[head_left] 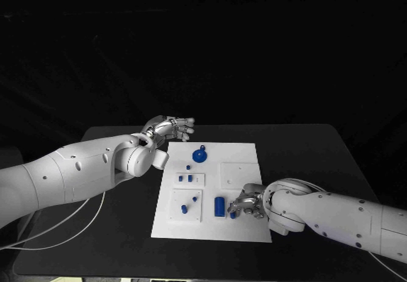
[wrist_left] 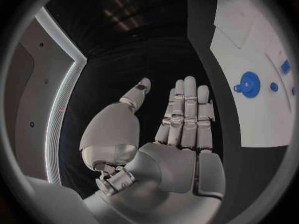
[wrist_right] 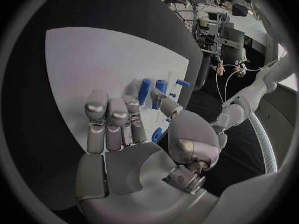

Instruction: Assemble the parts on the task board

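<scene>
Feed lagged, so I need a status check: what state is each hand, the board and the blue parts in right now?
left hand: open, fingers straight, off the board's far left corner
right hand: partly closed over the board's near right area, holds nothing
task board: flat on the table
round blue part: on the board
blue cylinder: lying by the right hand

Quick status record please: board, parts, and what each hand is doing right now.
board: white task board in the middle of the black table
parts: blue round part at the board's far end; blue cylinder near the right hand; smaller blue pieces between
left hand: off the board's far left corner, fingers straight, holds nothing
right hand: over the board's near right area, by the cylinder; hold not discernible
</scene>
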{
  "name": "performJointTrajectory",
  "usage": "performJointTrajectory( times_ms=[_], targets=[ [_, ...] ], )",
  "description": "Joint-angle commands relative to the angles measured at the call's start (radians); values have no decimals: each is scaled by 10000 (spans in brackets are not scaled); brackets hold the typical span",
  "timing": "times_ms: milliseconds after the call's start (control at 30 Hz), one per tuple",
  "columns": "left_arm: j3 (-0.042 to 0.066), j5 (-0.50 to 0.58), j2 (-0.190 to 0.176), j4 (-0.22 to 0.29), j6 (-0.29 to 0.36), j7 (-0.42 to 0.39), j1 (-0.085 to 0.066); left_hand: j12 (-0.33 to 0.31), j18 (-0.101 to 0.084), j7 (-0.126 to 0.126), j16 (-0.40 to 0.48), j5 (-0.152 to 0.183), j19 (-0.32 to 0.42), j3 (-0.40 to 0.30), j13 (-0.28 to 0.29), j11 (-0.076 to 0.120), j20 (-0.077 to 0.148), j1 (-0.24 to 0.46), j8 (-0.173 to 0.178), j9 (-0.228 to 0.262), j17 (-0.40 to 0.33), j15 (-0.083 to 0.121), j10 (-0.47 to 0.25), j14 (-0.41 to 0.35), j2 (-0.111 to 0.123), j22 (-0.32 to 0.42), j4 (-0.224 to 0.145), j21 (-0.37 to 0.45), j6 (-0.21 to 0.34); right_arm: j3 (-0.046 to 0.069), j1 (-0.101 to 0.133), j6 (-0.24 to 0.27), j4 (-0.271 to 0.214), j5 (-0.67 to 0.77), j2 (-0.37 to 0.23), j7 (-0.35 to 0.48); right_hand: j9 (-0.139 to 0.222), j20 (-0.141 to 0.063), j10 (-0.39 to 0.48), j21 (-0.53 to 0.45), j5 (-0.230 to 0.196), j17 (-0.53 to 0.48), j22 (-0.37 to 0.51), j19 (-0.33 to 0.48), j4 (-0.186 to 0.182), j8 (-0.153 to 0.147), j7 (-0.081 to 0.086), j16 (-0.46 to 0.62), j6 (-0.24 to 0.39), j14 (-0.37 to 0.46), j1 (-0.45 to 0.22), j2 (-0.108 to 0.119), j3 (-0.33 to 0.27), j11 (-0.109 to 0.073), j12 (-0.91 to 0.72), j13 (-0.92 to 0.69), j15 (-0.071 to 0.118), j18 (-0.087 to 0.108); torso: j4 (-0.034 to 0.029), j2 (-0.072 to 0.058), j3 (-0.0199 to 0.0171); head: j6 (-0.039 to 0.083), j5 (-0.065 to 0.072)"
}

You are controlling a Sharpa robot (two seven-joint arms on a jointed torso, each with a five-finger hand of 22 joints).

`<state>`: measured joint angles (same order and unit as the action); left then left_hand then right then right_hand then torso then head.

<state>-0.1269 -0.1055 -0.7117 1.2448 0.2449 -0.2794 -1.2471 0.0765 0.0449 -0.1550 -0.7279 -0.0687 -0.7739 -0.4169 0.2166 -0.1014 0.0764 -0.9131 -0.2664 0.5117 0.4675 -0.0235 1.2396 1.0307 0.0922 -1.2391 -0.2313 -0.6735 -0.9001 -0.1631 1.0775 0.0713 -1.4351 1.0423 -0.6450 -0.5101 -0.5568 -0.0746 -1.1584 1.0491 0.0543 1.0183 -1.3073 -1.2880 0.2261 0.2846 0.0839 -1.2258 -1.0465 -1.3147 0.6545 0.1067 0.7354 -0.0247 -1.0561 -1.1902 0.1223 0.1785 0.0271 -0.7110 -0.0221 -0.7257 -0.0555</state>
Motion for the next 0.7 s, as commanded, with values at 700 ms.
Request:
performJointTrajectory(
  times_ms=[700],
  targets=[
    [6,49,-23,20,-128,-39,-8,1,75,9,67,-18,-19,15,-16,2,-51,76,-62,-14,17,-39,-52,16,-29,-13,52,66,28,-26,-140,-541,-311,-37,-427,490,13,-191,-4,12,-51,15,-100,-3,384,-30,29,45,130,24,402,739,-591,0,63,-35,87,833,5,-1,-3,1,-14]
  ],
)
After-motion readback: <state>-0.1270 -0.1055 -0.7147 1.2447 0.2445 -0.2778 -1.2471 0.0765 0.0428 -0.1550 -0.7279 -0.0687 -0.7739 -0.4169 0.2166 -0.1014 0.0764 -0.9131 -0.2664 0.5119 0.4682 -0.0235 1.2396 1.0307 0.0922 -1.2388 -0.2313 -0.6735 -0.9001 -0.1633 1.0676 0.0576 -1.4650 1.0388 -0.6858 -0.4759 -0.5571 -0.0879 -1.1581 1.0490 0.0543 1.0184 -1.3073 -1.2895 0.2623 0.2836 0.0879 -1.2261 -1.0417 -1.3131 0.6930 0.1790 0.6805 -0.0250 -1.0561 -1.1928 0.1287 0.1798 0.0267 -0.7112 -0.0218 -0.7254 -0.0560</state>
